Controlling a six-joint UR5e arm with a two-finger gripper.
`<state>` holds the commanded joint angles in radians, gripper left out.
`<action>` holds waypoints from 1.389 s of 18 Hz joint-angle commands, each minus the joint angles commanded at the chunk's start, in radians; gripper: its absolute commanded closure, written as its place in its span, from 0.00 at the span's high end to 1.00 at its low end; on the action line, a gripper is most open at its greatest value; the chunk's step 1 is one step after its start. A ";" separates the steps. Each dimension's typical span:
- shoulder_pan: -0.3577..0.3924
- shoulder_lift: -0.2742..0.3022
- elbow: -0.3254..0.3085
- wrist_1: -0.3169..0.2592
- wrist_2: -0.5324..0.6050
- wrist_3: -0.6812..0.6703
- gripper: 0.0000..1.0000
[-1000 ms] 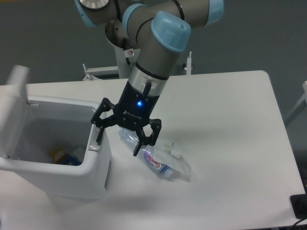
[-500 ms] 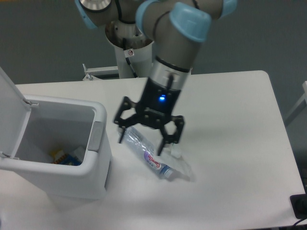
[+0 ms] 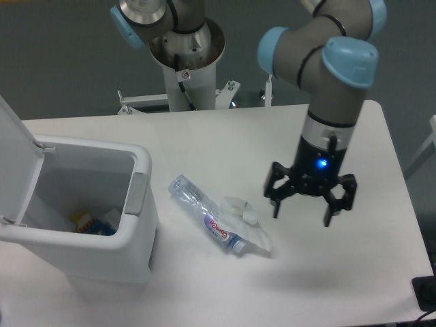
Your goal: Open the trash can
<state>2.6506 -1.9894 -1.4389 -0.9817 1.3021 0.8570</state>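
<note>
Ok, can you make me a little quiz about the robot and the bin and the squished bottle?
1. True or false: the lid of the trash can stands open.
2. Where is the gripper? A: over the bin. B: over the table, right of the bottle in the picture. C: squeezing the bottle.
3. Fill in the gap: the gripper's fingers are spread and hold ____.

Key
1. True: you can see inside, with some colourful rubbish at the bottom.
2. B
3. nothing
</note>
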 joint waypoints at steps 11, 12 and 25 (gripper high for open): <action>0.035 -0.051 -0.011 -0.074 0.215 0.410 1.00; 0.035 -0.054 -0.014 -0.081 0.229 0.422 1.00; 0.009 -0.080 -0.008 -0.084 0.302 0.491 1.00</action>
